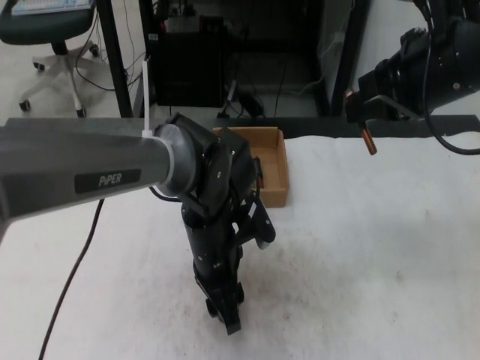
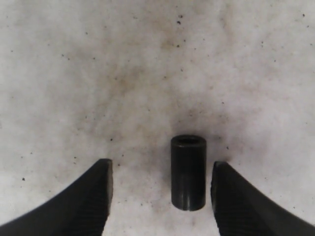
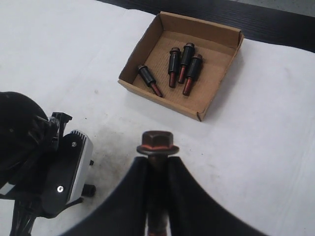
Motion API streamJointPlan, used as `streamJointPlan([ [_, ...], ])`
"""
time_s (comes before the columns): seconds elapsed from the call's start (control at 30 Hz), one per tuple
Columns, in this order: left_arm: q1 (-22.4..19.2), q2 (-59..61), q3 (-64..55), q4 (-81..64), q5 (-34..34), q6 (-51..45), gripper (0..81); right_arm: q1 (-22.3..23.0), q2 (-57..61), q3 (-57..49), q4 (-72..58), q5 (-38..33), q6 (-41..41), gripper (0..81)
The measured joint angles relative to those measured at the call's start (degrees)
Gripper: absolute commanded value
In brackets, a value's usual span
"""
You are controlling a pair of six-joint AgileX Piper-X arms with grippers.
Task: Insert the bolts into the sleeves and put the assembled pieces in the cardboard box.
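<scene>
the left gripper (image 2: 162, 169) is hanging low over the white bench cover (image 2: 74, 73), its fingers standing spread apart and gripping nothing. a black sleeve (image 2: 188, 172) is resting on the cover between them, sitting closer to one finger and touching neither. in the high view the cardboard box (image 1: 274, 196) is sitting at about 1 o'clock from that gripper, and four assembled pieces (image 3: 173, 61) are lying inside it. the right gripper (image 3: 157, 169) is hovering at about 2 o'clock from the box, its fingers pinching a copper-coloured bolt (image 3: 158, 143) by the shank, the hex head sticking out past the tips.
</scene>
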Motion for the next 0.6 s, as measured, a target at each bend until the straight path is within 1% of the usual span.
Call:
streamJointPlan([
  [0.23,0.0,-0.2,3.4,-1.3,0.0,0.0,55.0,0.0,0.0,0.0,0.0,0.0,0.0,0.8],
  [0.6,0.0,-0.3,3.8,-3.3,0.1,-2.5,55.0,0.0,0.0,0.0,0.0,0.0,0.0,0.8],
])
